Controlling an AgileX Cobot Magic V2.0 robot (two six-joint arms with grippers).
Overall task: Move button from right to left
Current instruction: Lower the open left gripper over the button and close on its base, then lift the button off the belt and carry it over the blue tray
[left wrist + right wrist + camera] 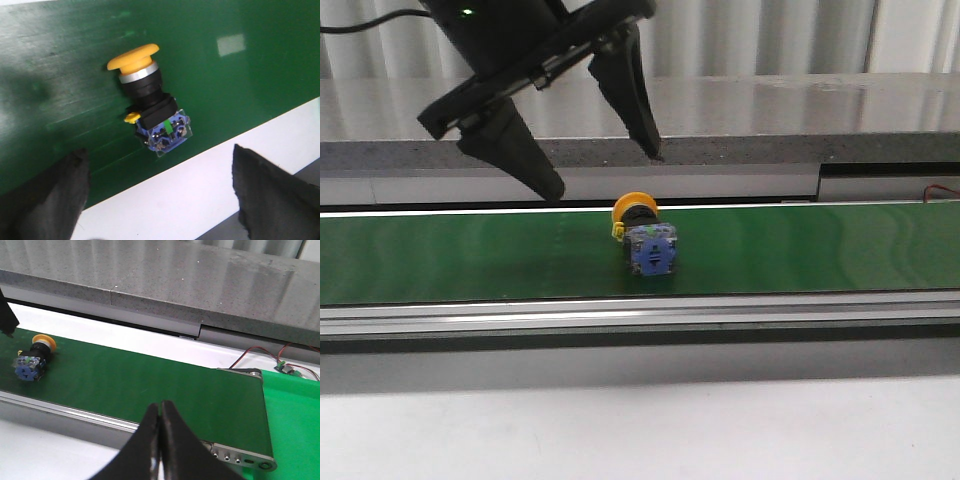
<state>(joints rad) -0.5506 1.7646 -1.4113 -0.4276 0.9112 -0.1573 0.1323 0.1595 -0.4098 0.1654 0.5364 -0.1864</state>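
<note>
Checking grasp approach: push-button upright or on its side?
On its side. The push-button lies on the green conveyor belt, contact block facing the front camera.

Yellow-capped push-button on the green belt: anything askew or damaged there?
The yellow-capped push-button with blue contact block lies tipped on its side on the green conveyor belt, not standing upright. No damage shows. The open left gripper hangs above it.

A green conveyor belt [470,255] runs as a wide band across the middle of the front view, edged below by a silvery metal rail [640,318] and then a pale tabletop [640,430] along the bottom of the frame. Above the belt, a grey speckled stone ledge [800,120] spans the frame. In the right wrist view, red and black wires [255,354] with a small green circuit board [286,368] lie at right.
</note>
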